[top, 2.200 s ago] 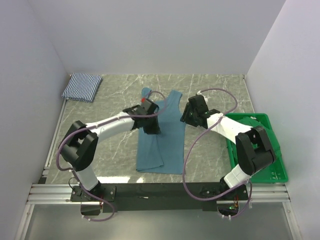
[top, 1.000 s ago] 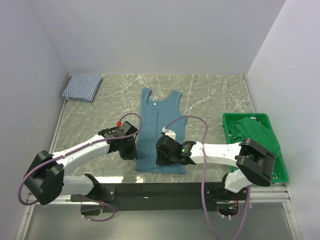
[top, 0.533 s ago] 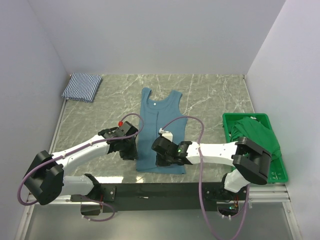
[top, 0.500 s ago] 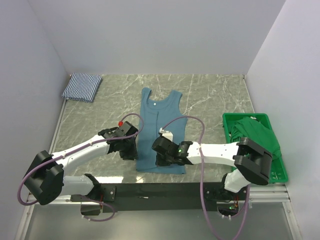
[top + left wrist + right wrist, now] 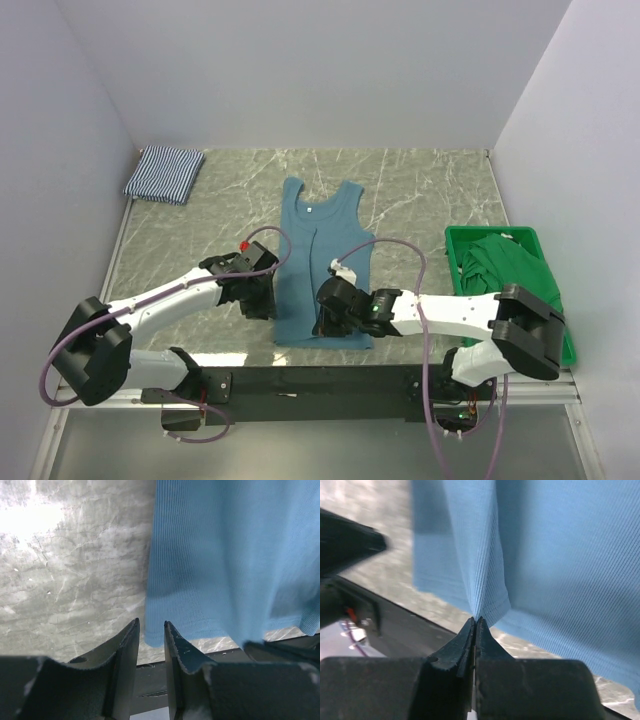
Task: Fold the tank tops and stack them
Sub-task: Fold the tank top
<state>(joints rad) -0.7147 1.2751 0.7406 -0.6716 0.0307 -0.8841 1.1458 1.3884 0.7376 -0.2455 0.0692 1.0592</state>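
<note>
**Teal-blue tank top** (image 5: 322, 262): lies flat and face-up at mid-tabletop, with the neck and straps toward the far wall and the hem toward the arm bases. A lengthwise crease runs down its middle. The hem is puckered where it is gripped.

**Striped tank top** (image 5: 164, 173): folded into a small rectangle in the far left corner of the tabletop, well apart from the teal one.

**Left fingers** (image 5: 177, 655): low at the near left corner of the teal top's hem. They stand slightly apart, and the hem corner shows in the narrow gap between them. No cloth is pinched.

**Right fingers** (image 5: 455, 655): pressed together on a small raised fold of the teal top's hem, near the middle of its width. The cloth rises in a ridge from the tips.

**Tabletop** (image 5: 425, 190): grey marbled surface.

**Green plastic crate** (image 5: 452, 250): stands at the right edge and holds a heaped green cloth (image 5: 510, 270).
</note>
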